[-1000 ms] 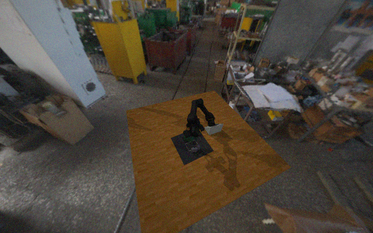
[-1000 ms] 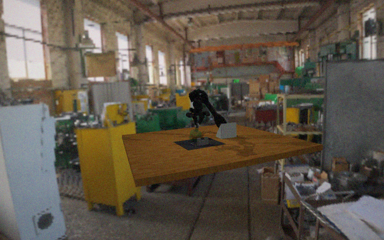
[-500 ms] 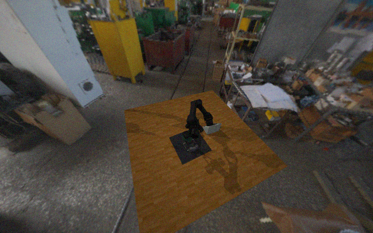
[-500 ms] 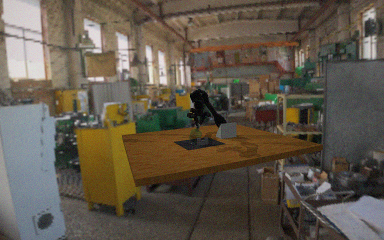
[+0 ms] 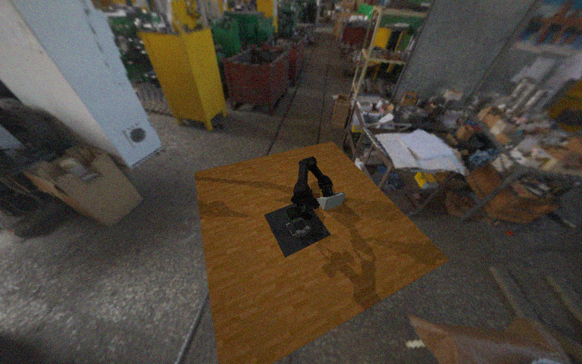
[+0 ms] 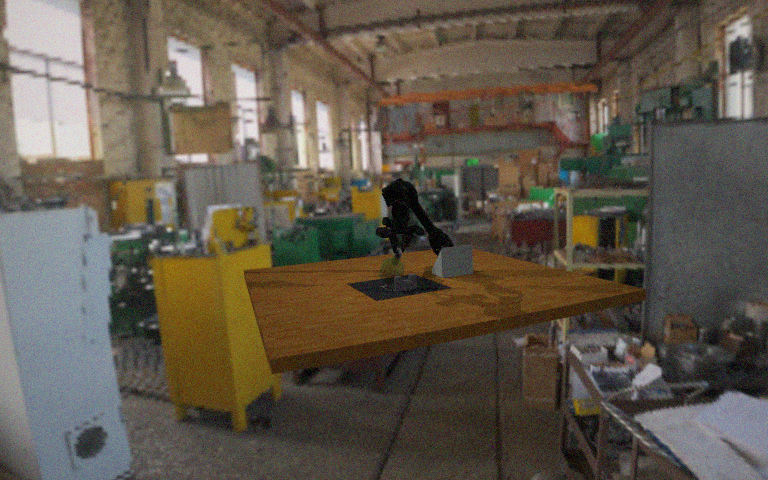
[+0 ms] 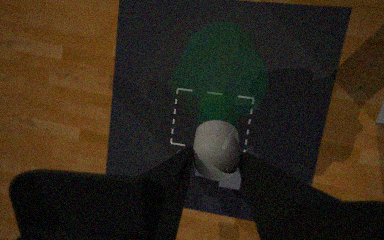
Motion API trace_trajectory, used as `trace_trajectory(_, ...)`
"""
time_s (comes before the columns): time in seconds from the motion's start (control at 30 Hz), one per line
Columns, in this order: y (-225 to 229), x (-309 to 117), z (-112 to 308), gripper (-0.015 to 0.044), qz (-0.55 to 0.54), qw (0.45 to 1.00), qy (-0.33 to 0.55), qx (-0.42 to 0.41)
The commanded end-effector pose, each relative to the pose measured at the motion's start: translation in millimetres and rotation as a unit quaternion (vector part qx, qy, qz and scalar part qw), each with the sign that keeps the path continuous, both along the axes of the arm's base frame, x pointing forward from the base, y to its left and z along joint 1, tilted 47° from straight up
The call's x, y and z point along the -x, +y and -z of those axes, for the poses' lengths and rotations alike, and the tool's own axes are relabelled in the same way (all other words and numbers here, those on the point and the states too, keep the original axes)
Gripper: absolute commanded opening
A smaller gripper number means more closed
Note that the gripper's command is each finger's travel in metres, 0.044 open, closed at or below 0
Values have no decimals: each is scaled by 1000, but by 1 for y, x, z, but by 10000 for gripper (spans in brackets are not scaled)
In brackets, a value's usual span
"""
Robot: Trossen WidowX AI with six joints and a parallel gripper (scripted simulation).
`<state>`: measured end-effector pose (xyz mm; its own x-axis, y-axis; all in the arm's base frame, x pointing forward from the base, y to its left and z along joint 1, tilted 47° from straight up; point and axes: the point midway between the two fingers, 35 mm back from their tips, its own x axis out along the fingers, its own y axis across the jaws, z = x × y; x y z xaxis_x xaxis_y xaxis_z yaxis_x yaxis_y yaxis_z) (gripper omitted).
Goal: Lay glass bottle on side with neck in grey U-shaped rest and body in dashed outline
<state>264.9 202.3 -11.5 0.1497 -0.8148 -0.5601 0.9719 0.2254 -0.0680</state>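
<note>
Near the middle of the wrist picture, the gripper [image 5: 300, 214] [image 6: 398, 254] [image 7: 215, 156] pinches the green bottle [image 6: 391, 267] [image 7: 220, 65] by its pale top. Under it is a dark mat [image 5: 285, 244] [image 6: 376, 292] [image 7: 135, 100].

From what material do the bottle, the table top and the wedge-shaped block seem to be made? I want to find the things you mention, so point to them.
The bottle [image 6: 391, 266] [image 7: 220, 65]: smooth green glass, since the dark mat shows through it. The table top [image 5: 274, 291] [image 6: 339, 328]: wood, low sheen, with plank-like grain. The wedge-shaped block [image 5: 331, 202] [image 6: 456, 261]: matt pale grey, perhaps plastic or painted metal; no grain shows.
</note>
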Motion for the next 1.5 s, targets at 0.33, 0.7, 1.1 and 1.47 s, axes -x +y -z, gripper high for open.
trace_trajectory(0.33,6,1,19,129,-3,1000,1,2)
trace_trajectory(0.7,9,2,30,129,-7,1000,3,6)
trace_trajectory(1.1,12,4,44,129,-12,1000,4,8)
trace_trajectory(1.47,12,5,58,129,-15,1000,5,9)
